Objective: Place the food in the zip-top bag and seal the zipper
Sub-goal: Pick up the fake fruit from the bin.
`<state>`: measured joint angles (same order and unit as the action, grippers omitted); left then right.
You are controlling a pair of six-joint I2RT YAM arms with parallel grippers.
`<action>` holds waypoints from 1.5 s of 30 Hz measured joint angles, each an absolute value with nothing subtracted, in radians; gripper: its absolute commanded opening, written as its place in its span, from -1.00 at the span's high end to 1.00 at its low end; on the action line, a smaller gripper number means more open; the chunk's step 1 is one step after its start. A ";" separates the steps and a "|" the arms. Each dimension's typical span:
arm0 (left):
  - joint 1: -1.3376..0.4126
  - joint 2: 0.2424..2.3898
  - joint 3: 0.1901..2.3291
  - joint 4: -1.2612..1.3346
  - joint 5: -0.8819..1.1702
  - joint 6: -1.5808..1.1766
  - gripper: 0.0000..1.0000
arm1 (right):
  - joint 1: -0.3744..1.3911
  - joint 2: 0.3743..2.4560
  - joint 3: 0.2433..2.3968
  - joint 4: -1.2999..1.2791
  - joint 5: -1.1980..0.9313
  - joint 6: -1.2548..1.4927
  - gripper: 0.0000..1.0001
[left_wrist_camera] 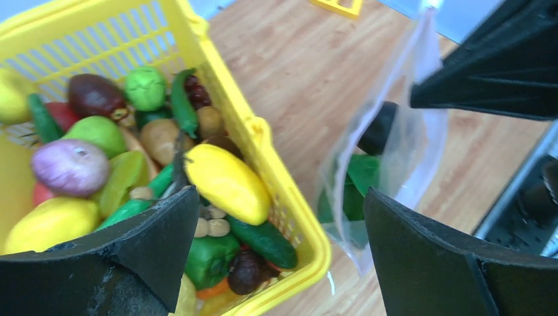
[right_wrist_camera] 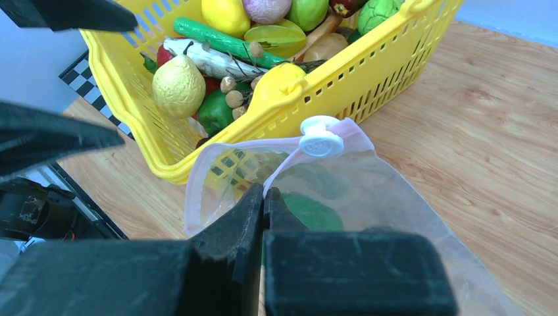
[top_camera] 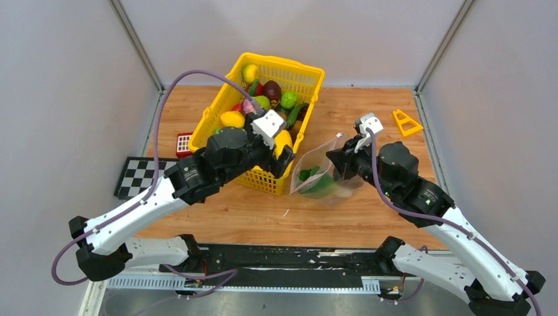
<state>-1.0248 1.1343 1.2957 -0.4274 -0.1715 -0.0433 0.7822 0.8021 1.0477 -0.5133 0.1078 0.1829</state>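
Got left gripper (left_wrist_camera: 281, 197) above the near right corner of the yellow basket (top_camera: 299, 66), jaws spread wide, nothing between them. Got right gripper (right_wrist_camera: 263, 192) with jaws pinched tight on the mouth edge of the zip-top bag (right_wrist_camera: 408, 217), close to the white slider (right_wrist_camera: 320, 141). Bag on the desk (top_camera: 368, 112), just right of the basket, mouth gaping toward it. Pink zipper (right_wrist_camera: 227, 148) unsealed, bowed open. Some green food (top_camera: 314, 179) already inside the bag, plus one dark piece. Most of the food heaped in the basket: yellow, green, purple, red pieces. Can't tell whether the bag's underside sits fully on the desk.
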 measured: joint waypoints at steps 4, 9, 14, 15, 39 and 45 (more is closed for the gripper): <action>-0.984 1.089 1.260 -0.397 -0.251 -0.059 -1.00 | 0.782 0.793 1.031 -0.506 0.108 0.183 1.00; -0.852 1.090 1.251 -0.392 -0.313 -0.108 -1.00 | 0.782 0.796 1.028 -0.504 0.108 0.183 1.00; -0.744 1.096 1.225 -0.398 -0.332 -0.164 -1.00 | 0.782 0.807 1.028 -0.505 0.108 0.183 1.00; -0.730 1.096 1.215 -0.401 -0.332 -0.173 -1.00 | 0.782 0.810 1.028 -0.505 0.108 0.183 1.00; -0.575 1.151 1.091 -0.498 -0.237 -0.241 -0.22 | 0.782 0.841 1.031 -0.534 0.101 0.181 1.00; -0.564 1.215 1.103 -0.476 -0.241 -0.222 0.28 | 0.782 0.843 1.033 -0.534 0.095 0.182 1.00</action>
